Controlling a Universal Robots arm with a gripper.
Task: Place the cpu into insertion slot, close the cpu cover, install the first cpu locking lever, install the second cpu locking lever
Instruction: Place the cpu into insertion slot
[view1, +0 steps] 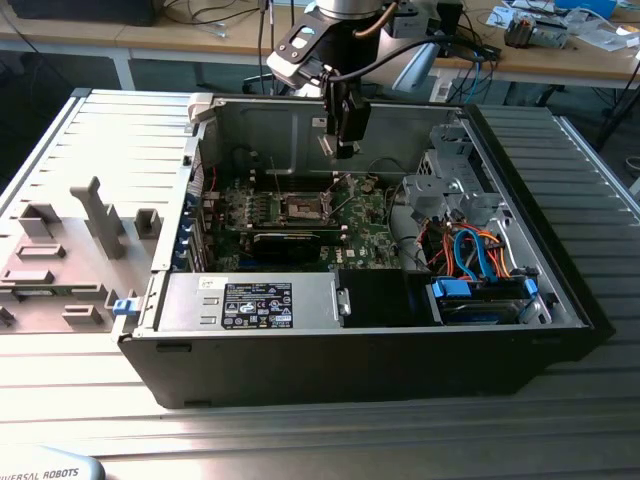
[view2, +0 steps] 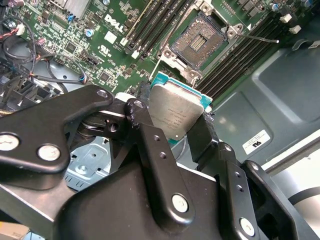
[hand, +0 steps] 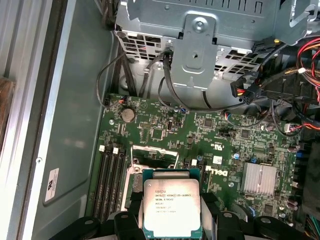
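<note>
Silver-topped cpu (hand: 171, 207): gripped at edges, hung above green board (hand: 225, 140).
Gripper (view1: 345, 148): clamped on cpu, w/ fingers (view2: 145, 131) either side.
Insertion slot (view2: 200, 40): open, pins showing.

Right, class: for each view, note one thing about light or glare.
Exterior view: the black computer case shades its green motherboard. First wrist view: the silver-grey square cpu shows a pale sheen. Second wrist view: the black jaws holding it look matte.
</note>
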